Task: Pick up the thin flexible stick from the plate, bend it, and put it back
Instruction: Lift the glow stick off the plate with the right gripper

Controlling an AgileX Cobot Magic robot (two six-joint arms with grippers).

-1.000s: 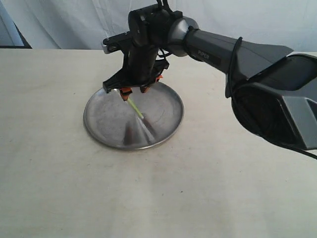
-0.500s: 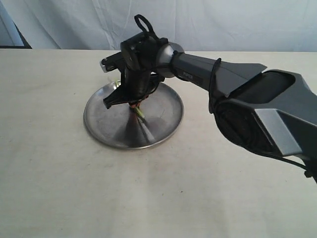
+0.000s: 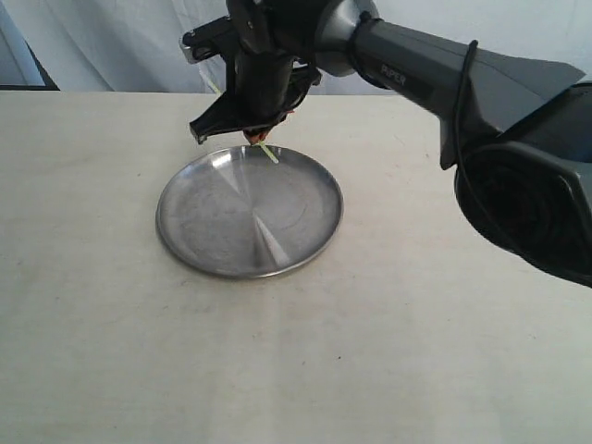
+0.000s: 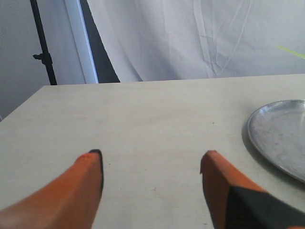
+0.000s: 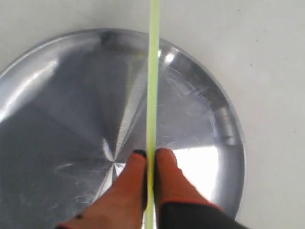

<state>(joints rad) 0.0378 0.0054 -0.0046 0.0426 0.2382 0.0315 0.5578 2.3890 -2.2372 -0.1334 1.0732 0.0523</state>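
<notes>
The right claw (image 3: 259, 139) is pinched shut on the stick (image 3: 269, 154), holding it in the air above the plate (image 3: 217, 217), near its 12 o'clock rim in the exterior view. The stick's long axis runs roughly from 10 to 4 o'clock. The left claw (image 4: 152, 160) gapes wide and empty over the table (image 4: 143, 109) beside the plate. It likely must reach a free end to bend the stick.
</notes>
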